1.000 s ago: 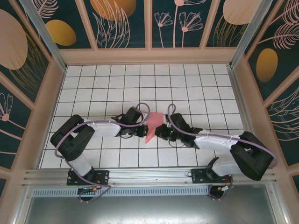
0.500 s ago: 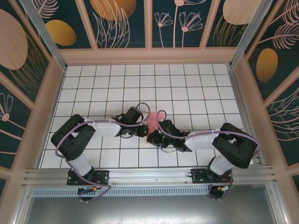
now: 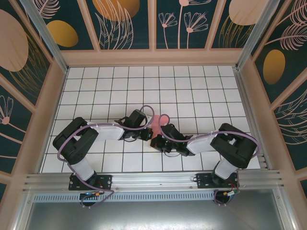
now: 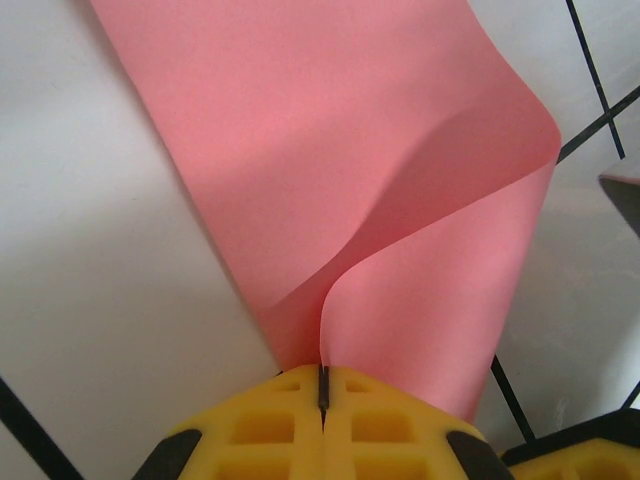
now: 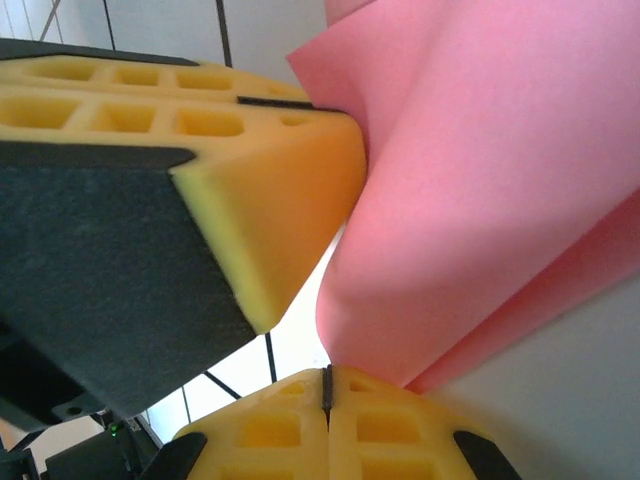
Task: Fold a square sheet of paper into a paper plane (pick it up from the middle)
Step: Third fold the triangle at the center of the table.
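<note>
While both arms are reaching inward over the white gridded worktop [image 3: 192, 91], the left gripper [image 4: 323, 385] is pinching the thin salmon-pink sheet of paper [image 4: 330, 150] between fully closed yellow foam pads. The right gripper [image 5: 327, 390], likewise closed, is clamping the same curling sheet just beside it, near the worktop's middle.

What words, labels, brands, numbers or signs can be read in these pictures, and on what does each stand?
No readable text anywhere.
Pink paper: plain, no print.
Yellow finger pads: moulded grid, no marks.
Walls: plant and circle patterns, no lettering.
Tiled table: black grid lines, no numbers.
Arm bases: any label is too small to read.
</note>
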Controlling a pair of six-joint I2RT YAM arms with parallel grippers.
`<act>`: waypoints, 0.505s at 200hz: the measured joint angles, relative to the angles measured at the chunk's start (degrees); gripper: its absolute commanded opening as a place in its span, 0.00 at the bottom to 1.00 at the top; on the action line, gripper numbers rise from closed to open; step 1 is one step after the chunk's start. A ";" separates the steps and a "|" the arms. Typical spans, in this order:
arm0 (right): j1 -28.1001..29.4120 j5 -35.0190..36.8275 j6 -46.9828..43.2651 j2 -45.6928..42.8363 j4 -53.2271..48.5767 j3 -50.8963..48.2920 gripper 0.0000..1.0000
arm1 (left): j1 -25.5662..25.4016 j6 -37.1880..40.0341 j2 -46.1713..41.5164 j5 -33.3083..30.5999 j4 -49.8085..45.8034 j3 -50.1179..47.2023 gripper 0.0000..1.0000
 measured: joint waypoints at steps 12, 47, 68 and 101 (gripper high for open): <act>0.00 0.00 0.15 0.44 0.63 -0.31 0.03 | 0.00 0.00 0.00 0.04 0.00 0.02 0.00; 0.00 0.07 0.39 0.48 0.96 -0.76 0.03 | 0.00 0.00 0.11 0.07 0.00 0.09 0.00; 0.00 0.04 0.39 0.48 0.98 -0.76 0.03 | 0.00 0.02 0.17 0.09 0.00 0.17 0.00; -0.20 -0.09 0.33 -0.33 0.55 -0.76 0.05 | 0.00 0.02 0.46 0.33 -0.02 0.46 0.00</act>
